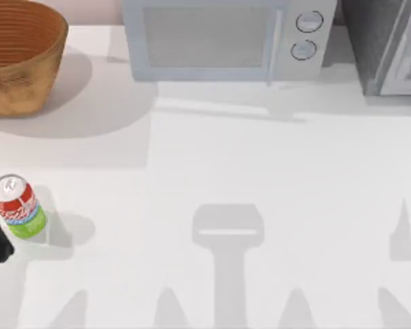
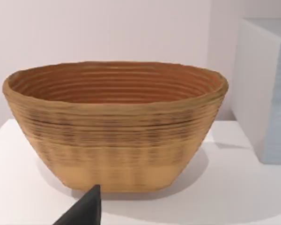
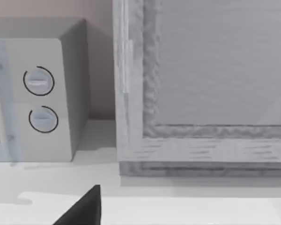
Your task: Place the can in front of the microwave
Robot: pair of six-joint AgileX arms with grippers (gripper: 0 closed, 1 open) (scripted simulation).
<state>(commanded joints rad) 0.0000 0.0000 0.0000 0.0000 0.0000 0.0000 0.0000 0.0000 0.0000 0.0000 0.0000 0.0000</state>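
At the far left edge of the table [image 1: 212,178], a dark piece of the left arm is showing just beside the can [image 1: 17,208], which is standing upright on the near-left part of the surface, well apart from the microwave [image 1: 222,41] at the back. I cannot tell whether the left gripper [image 2: 86,208] is wide or narrow, since a single dark fingertip is all that is poking into its wrist view, facing the woven basket [image 1: 20,55] in the back-left corner. The can is sitting so close to the table's left edge that a glancing approach is risking a nudge off the side or a tip-over, and a round can is liable to roll. Carried toward the centre, it is also passing near the basket, so a low path could be clipping its wall. On the right, the right gripper [image 3: 84,208] is parked facing the darker steel appliance [image 1: 390,44]; setting the can before that would be the wrong spot.
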